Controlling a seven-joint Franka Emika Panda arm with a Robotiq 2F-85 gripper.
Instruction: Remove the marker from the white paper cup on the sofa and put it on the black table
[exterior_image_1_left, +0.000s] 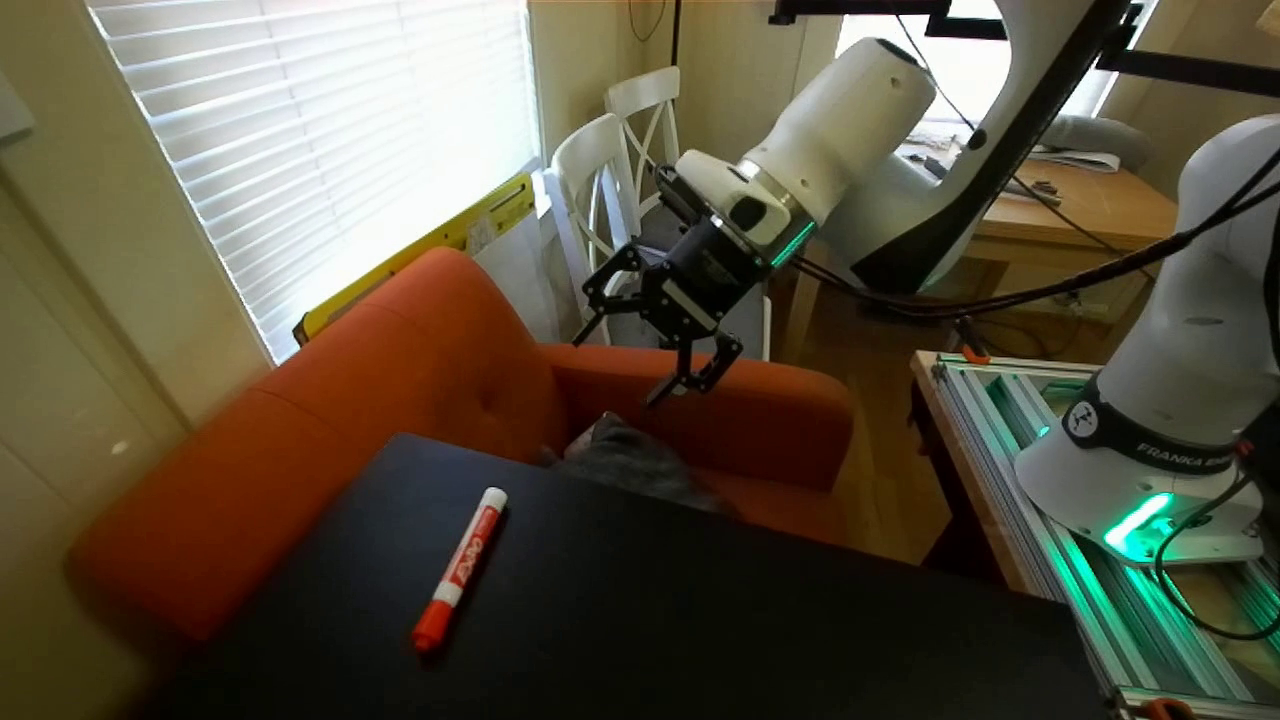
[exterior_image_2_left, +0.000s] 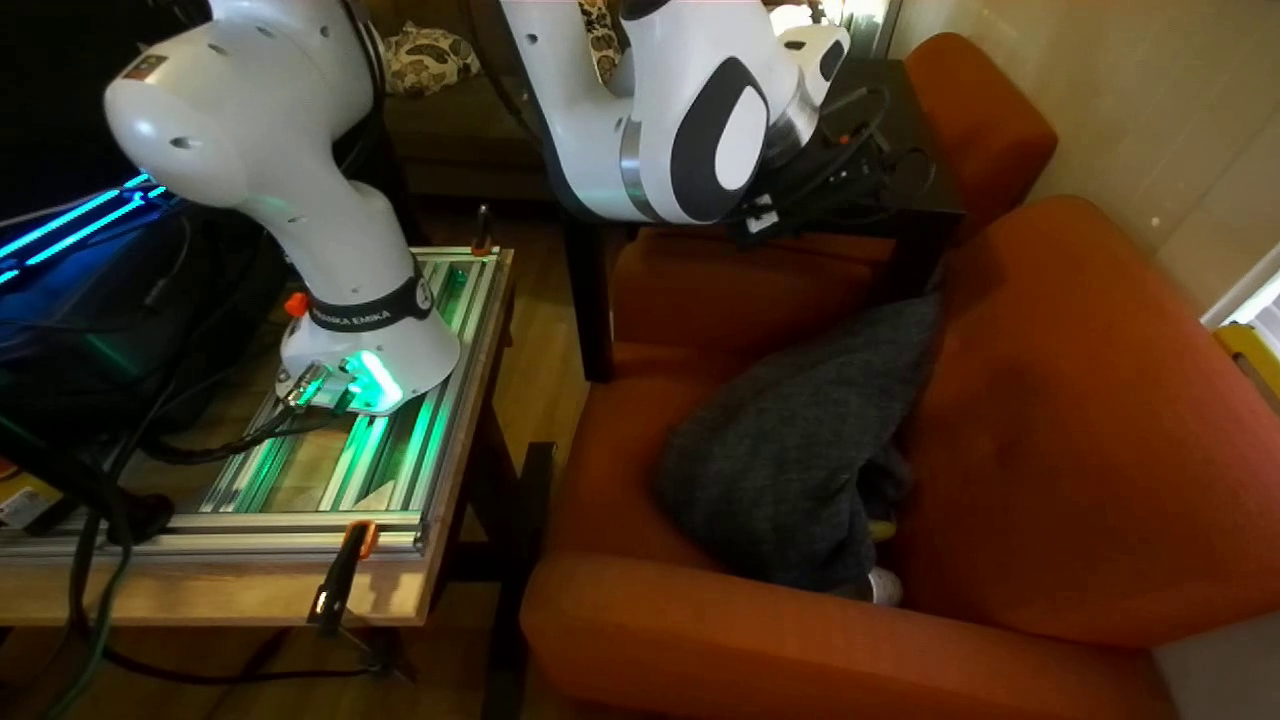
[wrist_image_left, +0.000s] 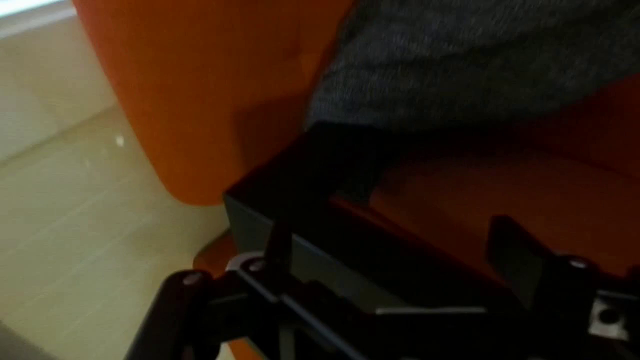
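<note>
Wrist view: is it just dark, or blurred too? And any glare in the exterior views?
Wrist view: dark and somewhat blurred, the hand almost black. In an exterior view: blinds washed out white, but the marker is clear. In both exterior views: a green light glares.

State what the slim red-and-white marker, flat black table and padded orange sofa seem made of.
Marker: likely smooth plastic, judging by the printed barrel. Table: perhaps laminate or painted wood, uniformly matte top. Sofa: probably matte fabric, softly padded, dimpled back.

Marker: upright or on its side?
On its side: in an exterior view, the marker lies flat on the black table, full length showing.
</note>
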